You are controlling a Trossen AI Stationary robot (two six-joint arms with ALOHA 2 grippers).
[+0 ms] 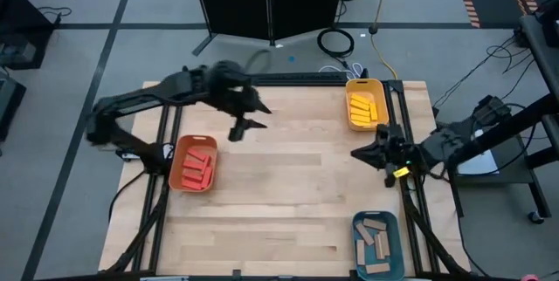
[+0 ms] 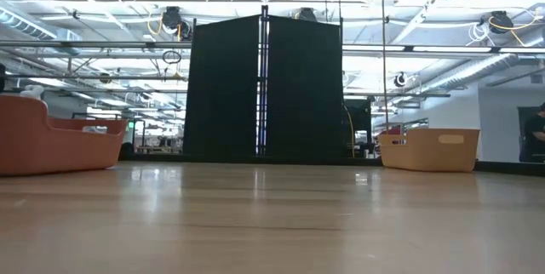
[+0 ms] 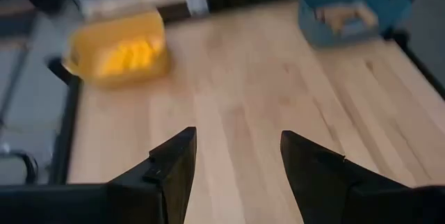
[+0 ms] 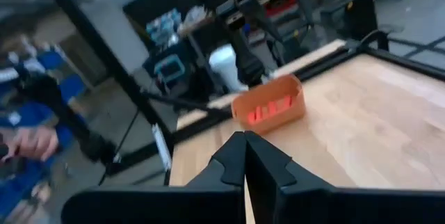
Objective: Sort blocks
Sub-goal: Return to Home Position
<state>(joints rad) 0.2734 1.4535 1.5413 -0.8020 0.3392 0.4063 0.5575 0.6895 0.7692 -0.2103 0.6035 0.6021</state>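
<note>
— On the bench (image 1: 288, 185), what is lying loose?
— Nothing I can make out: pale wood planks in a black frame, with grey floor round it. Behind the far edge stands a tall black panel (image 2: 264, 87), and cables (image 1: 336, 41) coil on the floor beside it. Beyond that the room is wide, with strip lights and pipes overhead. A blurred person in blue (image 4: 24, 161) shows off one side.
— Where are the blocks?
— All in trays. Red blocks (image 1: 198, 166) lie in the orange tray (image 1: 179, 172) near the left edge. Yellow blocks (image 1: 363, 109) fill the yellow tray (image 1: 365, 84) at the far right corner. Tan blocks (image 1: 376, 244) sit jumbled in the teal tray (image 1: 358, 229) at the near right corner.
— And the arms?
— The left gripper (image 1: 251, 115) hangs above the far left part of the bench, its fingers (image 3: 174, 161) spread apart with nothing between them. The right gripper (image 1: 360, 153) sits at the right edge, between the yellow and teal trays, its fingers (image 4: 233, 158) pressed together and holding nothing
</note>
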